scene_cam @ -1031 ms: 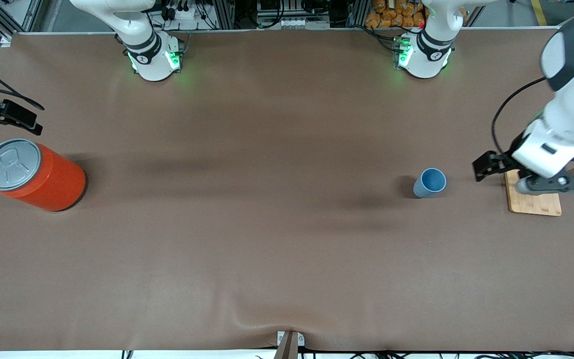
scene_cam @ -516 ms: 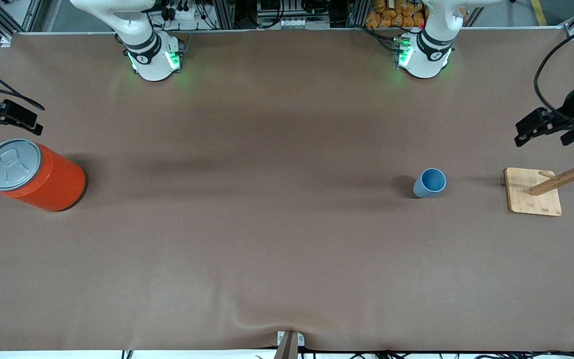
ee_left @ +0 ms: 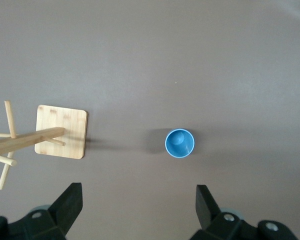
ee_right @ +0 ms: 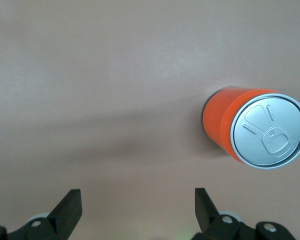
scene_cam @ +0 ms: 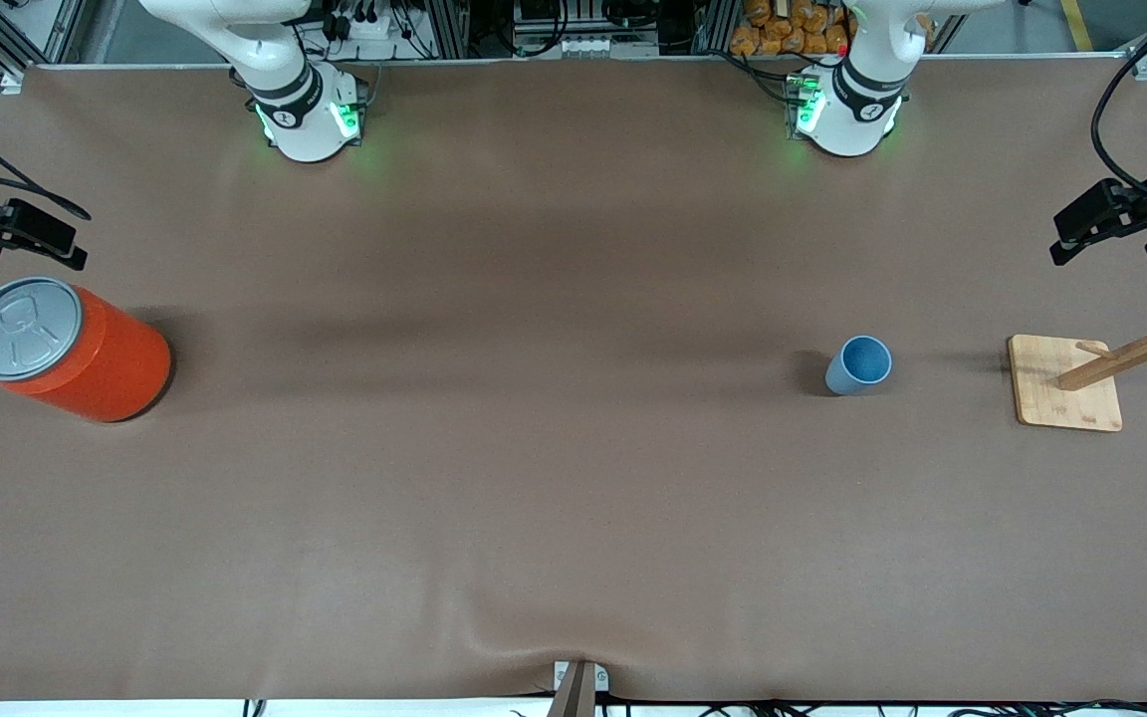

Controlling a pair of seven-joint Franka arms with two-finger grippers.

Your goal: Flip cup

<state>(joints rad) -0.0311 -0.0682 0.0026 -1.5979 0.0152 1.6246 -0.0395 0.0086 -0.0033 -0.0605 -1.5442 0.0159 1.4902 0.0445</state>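
The small light-blue cup (scene_cam: pixel 859 364) stands upright on the brown table, mouth up, toward the left arm's end. In the left wrist view the cup (ee_left: pixel 179 143) lies well below my left gripper (ee_left: pixel 138 192), which hangs high over the table, open and empty. Only the black wrist part (scene_cam: pixel 1106 217) of the left arm shows at the front view's edge. My right gripper (ee_right: pixel 138 196) is open and empty too, high over the table beside the orange can. Its black wrist part (scene_cam: pixel 11 234) shows at the other edge.
A large orange can (scene_cam: pixel 66 349) with a grey pull-tab lid (ee_right: pixel 269 130) stands at the right arm's end. A wooden peg stand on a square base (scene_cam: pixel 1066 396) (ee_left: pixel 61 131) stands beside the cup at the left arm's end.
The left arm has lifted off from over the wooden stand and drawn back toward the table's edge. The cup, the can and the right arm have not moved.
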